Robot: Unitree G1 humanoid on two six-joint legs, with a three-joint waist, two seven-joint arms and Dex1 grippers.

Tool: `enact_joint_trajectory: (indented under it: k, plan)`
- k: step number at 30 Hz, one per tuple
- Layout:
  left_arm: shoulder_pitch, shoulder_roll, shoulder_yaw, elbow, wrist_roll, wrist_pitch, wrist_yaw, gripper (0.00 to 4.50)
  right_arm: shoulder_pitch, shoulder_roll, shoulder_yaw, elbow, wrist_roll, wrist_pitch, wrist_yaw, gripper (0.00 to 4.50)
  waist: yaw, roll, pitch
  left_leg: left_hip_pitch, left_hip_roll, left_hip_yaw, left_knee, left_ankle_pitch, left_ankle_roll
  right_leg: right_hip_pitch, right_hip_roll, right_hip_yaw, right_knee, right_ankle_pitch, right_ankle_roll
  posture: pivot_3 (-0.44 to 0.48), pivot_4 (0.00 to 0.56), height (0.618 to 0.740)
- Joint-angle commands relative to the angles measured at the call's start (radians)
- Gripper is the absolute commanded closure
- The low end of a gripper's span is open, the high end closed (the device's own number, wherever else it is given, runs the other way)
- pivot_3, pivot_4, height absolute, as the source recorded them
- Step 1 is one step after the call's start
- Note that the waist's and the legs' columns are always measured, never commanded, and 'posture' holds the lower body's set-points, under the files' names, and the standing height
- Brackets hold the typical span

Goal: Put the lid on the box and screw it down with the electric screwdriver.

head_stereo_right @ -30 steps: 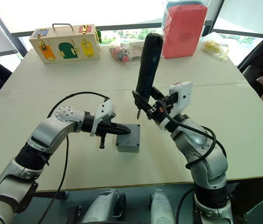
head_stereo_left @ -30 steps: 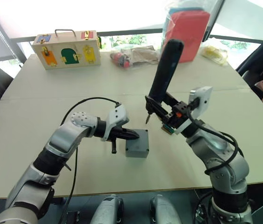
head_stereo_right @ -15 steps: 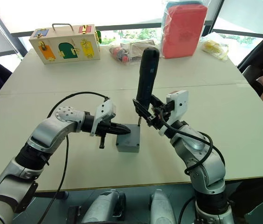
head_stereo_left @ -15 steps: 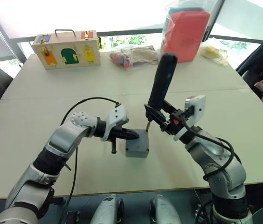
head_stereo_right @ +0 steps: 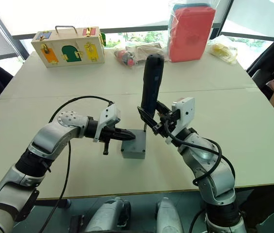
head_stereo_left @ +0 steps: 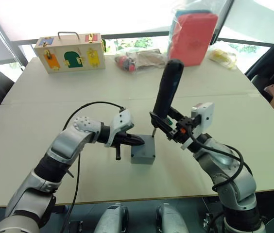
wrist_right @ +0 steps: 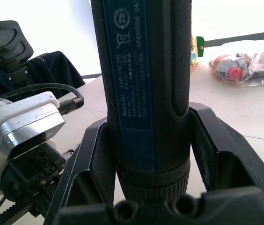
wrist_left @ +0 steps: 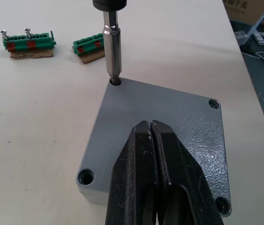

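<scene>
A big pale table sits by bright windows. At its far side there is a wooden box with coloured doors and a red pack in a clear bag.

In the left eye view, the left claw has its two black fingers pressed together, holding nothing. Its tips rest on top of the lid, which sits flat on the box. The right claw is closed around the electric screwdriver, which stands nearly upright, leaning a little. Its thin metal tip comes down at the lid corner on the far side from the left claw.

The right eye view shows the same scene, with the box just under the left claw's tips.

In the left wrist view, the lid is grey and bumpy, with a round hole in each corner. The metal tip sits in the corner hole straight ahead of the closed fingers. Beyond it lie two small green blocks.

In the right wrist view, the dark blue tool is squeezed tight between the right claw's fingers.

To do this step well, I think the tool should stay straight over the hole and push down softly. The left claw should keep the lid from turning.
</scene>
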Motion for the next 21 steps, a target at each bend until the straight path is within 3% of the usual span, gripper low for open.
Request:
enact_joint_trajectory:
  k: [1,21]
  plan:
    - [0.016,0.008,-0.011,-0.013,0.015,0.007,0.007,4.5,0.036,-0.002,0.02,0.044,-0.016,0.01,0.003,2.66,0.0,0.0,-0.001,0.001,0.0,0.0,0.0,0.0,0.0,0.002,0.0,0.0,0.0,0.0,0.0,0.0,0.15,0.74]
    - [0.031,0.002,-0.032,-0.002,0.036,0.0,0.008,4.5,0.093,-0.034,0.053,0.065,-0.059,-0.015,0.02,2.66,0.001,-0.003,-0.02,0.002,0.0,0.0,0.0,-0.001,0.001,0.003,0.0,0.0,-0.002,0.0,0.0,0.0,0.15,0.74]
